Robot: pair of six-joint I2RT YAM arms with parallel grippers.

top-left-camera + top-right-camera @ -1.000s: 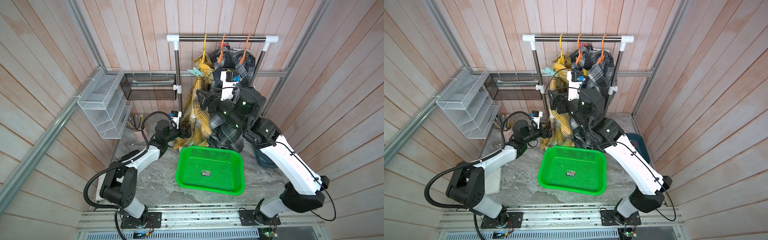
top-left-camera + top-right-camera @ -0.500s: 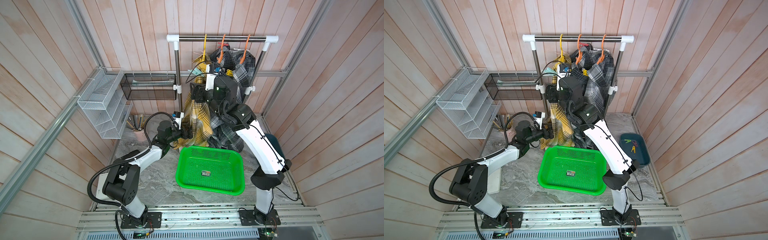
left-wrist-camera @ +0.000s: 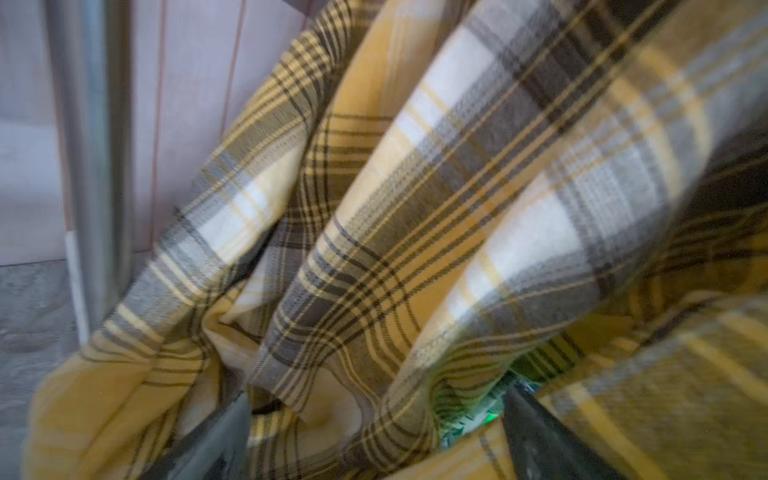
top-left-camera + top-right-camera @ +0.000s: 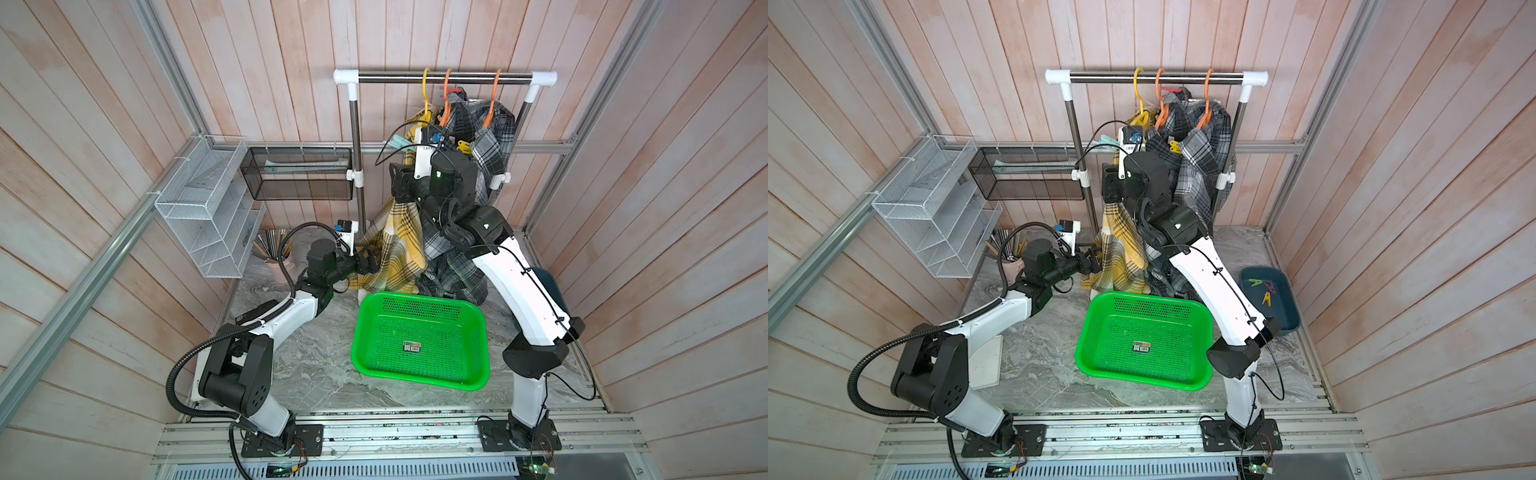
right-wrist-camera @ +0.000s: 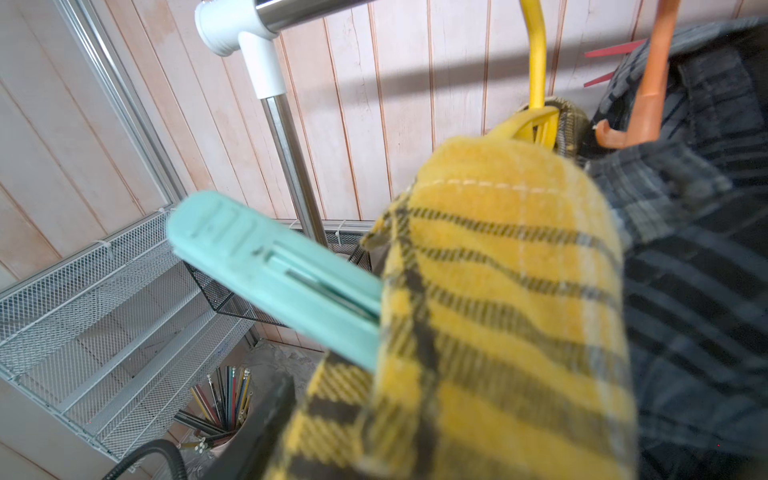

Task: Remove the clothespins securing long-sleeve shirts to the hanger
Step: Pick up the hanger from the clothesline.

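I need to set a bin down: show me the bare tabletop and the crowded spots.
Bare: marble tabletop between left arm and green basket, running in front of the basket. Crowded: behind the basket, where yellow shirt and grey shirts pool under the rack.

Your two arms match: the left arm [image 4: 286, 316] and the right arm [image 4: 511, 282] each pair glossy white link shells with chunky matte-black joint housings. You can see small round holes in the left shoulder housing [image 4: 245, 374]. A ribbed black hose [image 4: 170, 384] loops out beside the left arm's base, while a thin black cable [image 4: 525, 271] runs along the right arm's white link under black clips. A green light [image 4: 436, 174] glows on one right joint. Each wrist carries a white camera mount [image 4: 347, 228] with a blue plug. The left gripper [image 4: 370, 262] is black, its fingers [image 3: 220, 436] dark grey. Black base plates [image 4: 282, 442] show screws and thin red wires.
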